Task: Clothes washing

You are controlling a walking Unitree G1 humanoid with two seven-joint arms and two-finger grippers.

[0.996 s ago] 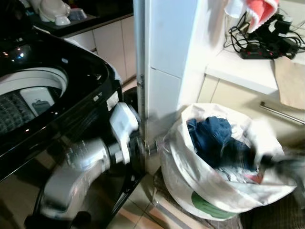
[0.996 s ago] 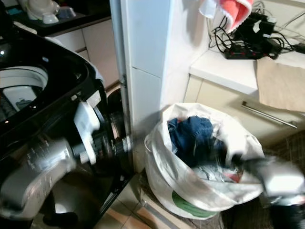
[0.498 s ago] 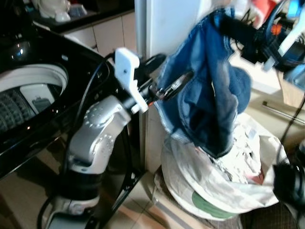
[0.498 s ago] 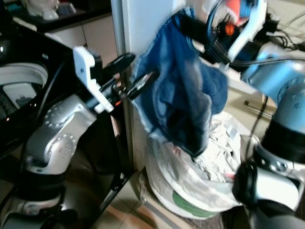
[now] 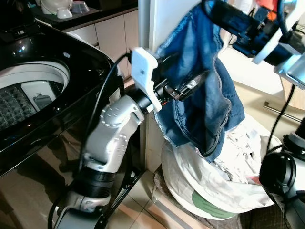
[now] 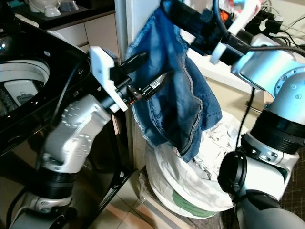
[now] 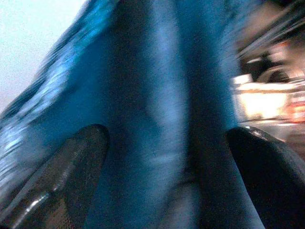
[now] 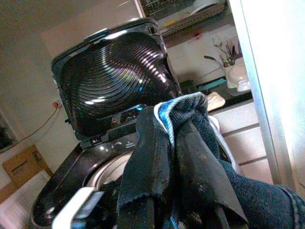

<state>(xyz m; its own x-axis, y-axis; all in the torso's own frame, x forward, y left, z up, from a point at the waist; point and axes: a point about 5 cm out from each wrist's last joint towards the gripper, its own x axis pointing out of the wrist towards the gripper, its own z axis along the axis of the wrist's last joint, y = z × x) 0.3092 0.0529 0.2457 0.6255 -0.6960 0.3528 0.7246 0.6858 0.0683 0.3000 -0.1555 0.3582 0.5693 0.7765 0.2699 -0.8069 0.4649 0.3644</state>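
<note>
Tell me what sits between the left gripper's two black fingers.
In the left wrist view, blue denim garment hangs in the gap of the open left gripper.

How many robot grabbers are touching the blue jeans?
2. The right gripper pinches the blue jeans at the top; the left gripper reaches into their side, fingers spread around the cloth.

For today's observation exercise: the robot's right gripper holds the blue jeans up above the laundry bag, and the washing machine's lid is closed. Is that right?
Not quite. The right gripper does hold the blue jeans above the laundry bag, but the washing machine's lid stands open, as the right wrist view shows.
</note>
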